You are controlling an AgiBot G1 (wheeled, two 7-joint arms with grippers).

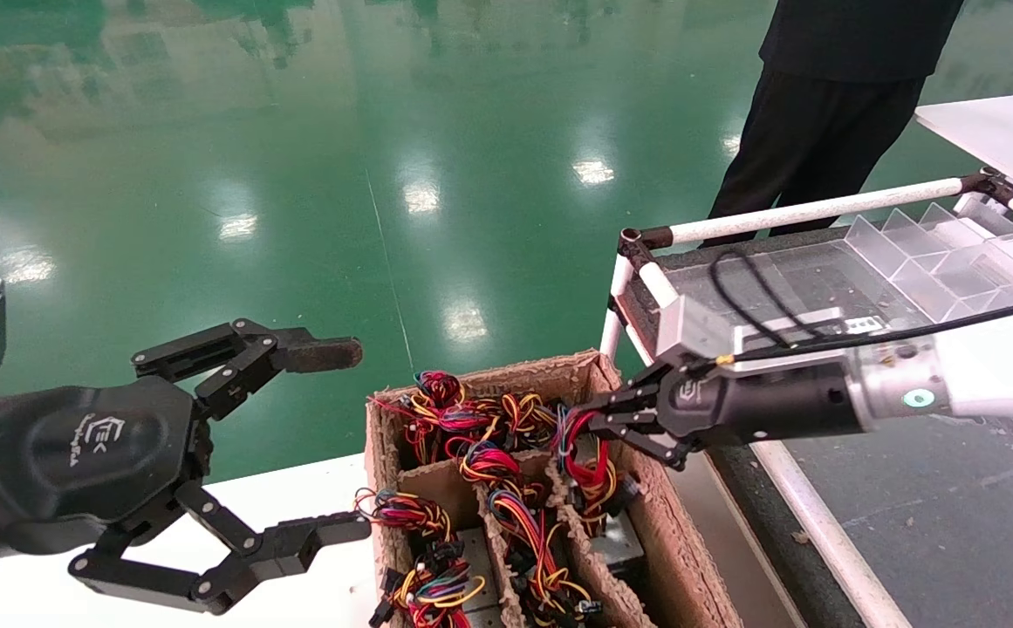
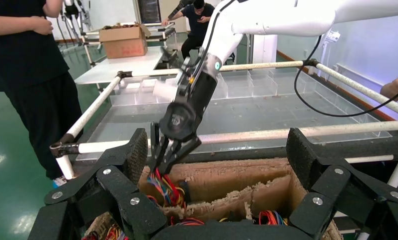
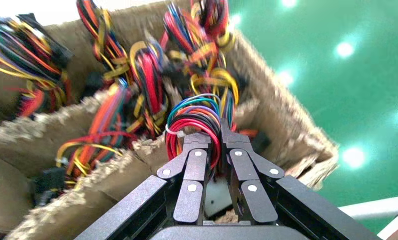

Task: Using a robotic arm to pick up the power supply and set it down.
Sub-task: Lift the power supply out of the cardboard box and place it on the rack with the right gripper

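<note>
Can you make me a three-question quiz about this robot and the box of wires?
1. Where is the right gripper?
A. over the cardboard box
B. on the floor
C. above the clear tray

2. What colour is the floor?
A. blue
B. green
C. brown

3. What is the left gripper doing?
A. holding wires
B. shut tight
C. open, holding nothing

Answers: 1 A, its fingers reach into the box. 2 B, it is shiny green. 3 C, its fingers are spread beside the box; the right one pinches a wire bundle.
</note>
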